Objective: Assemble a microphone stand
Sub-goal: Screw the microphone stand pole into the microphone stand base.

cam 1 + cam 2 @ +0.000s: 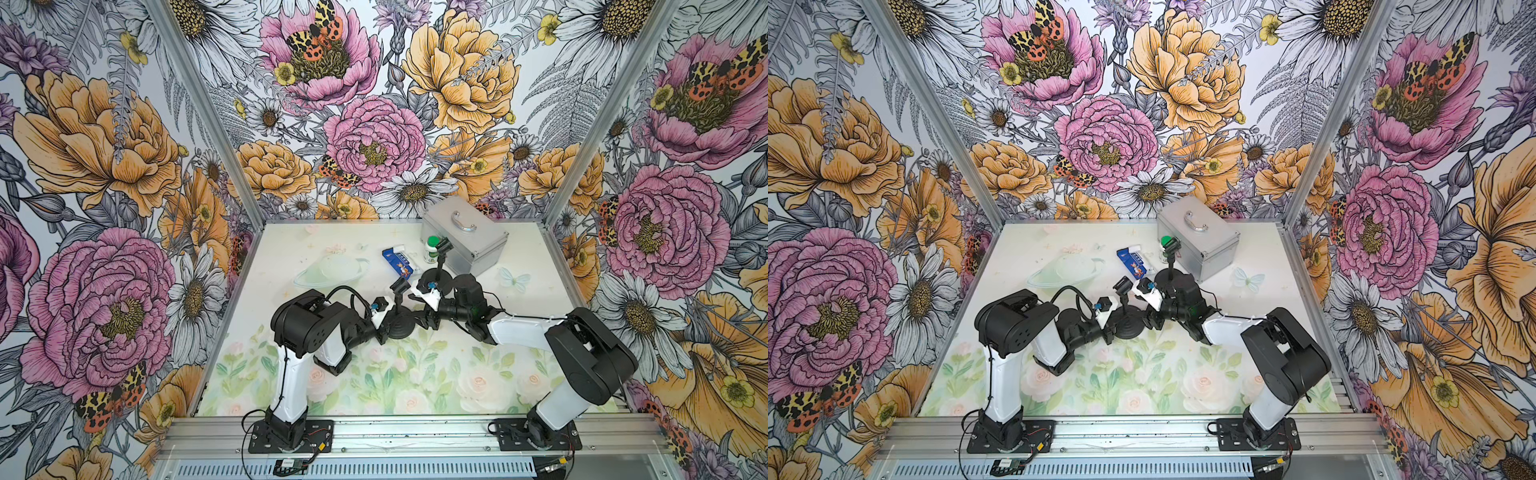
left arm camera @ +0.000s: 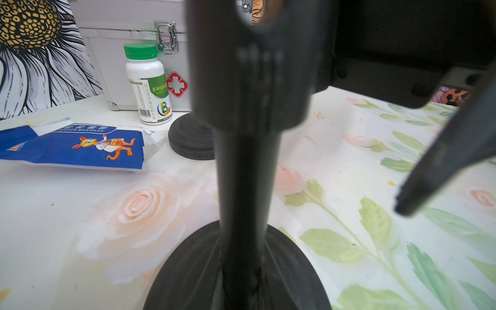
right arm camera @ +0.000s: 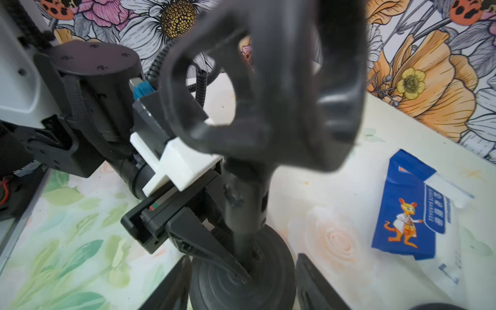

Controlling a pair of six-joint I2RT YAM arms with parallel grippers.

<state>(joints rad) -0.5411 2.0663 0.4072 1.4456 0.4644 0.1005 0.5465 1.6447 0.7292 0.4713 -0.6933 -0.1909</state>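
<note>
Black microphone stand (image 1: 401,323), upright, mid-table

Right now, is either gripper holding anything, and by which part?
The left gripper clamps the microphone stand by its pole, just above its base. The right gripper is open beside that base, holding nothing.

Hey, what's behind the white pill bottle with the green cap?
A silver first-aid case stands close behind the bottle, its latch and red cross showing beside it. The case front directly behind the bottle is covered.
</note>
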